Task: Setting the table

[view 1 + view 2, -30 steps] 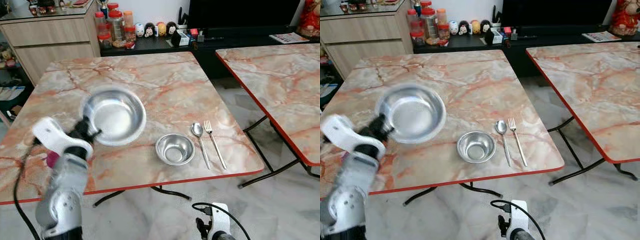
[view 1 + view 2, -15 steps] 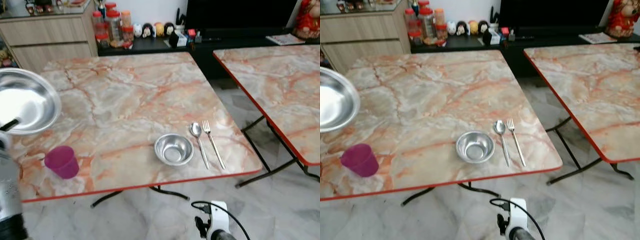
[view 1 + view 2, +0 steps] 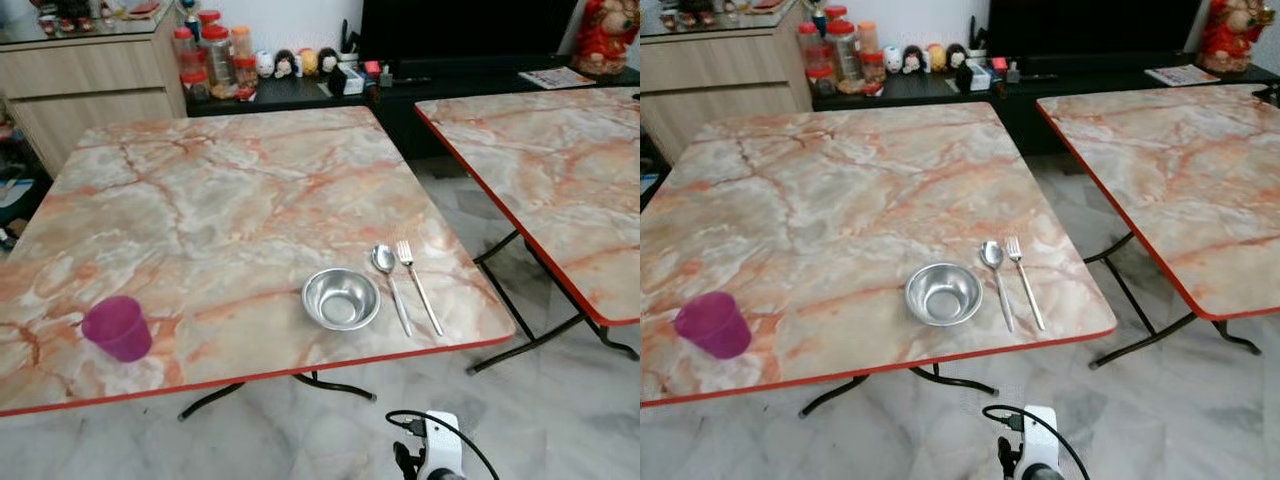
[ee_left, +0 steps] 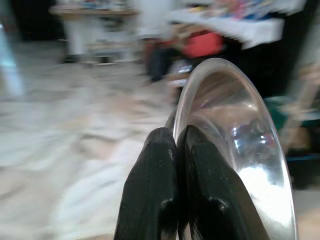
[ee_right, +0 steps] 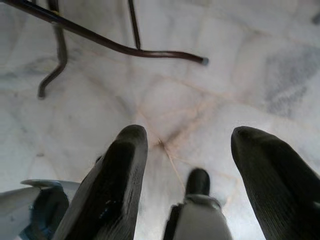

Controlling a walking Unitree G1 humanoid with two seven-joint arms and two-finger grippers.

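While the left tool pinches the rim of a large steel plate between its two pressed-together black fingers, the plate is held edge-on off to the robot's left, well apart from the place setting, with blurred room behind it. On the marble tabletop near the front edge sit a small steel bowl, just to its right a spoon and a fork lying side by side, long axes running front to back, heads pointing away from the robot. A magenta cup stands upright near the front left corner, well apart from the bowl. Judgement: the plate likely belongs in the bare stretch between cup and bowl, or under the bowl, so the target lies to the right of and forward from the left tool; the left arm is the nearer one and already loaded. The right tool hangs low with fingers spread wide, empty, over the floor by the table legs. A second tabletop stands to the right.
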